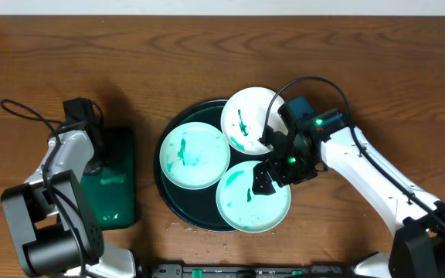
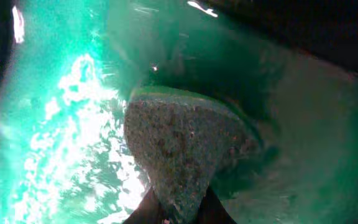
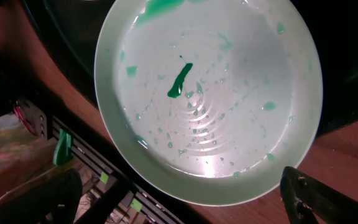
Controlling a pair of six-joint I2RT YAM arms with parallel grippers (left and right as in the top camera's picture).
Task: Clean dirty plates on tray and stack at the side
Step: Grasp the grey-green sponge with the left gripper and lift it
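We find both arms built alike: the left arm (image 1: 62,154) and the right arm (image 1: 369,166) each have glossy white links set between bulky black joint housings. A thin black cable (image 1: 28,113) loops off the left one. A second cable (image 1: 311,77), also black, arcs above the right wrist, next to a teal-blue block (image 1: 298,106) that may be a camera mount. Small green lights (image 1: 317,121) glow there. The fingers (image 3: 316,194) look dark and matte.
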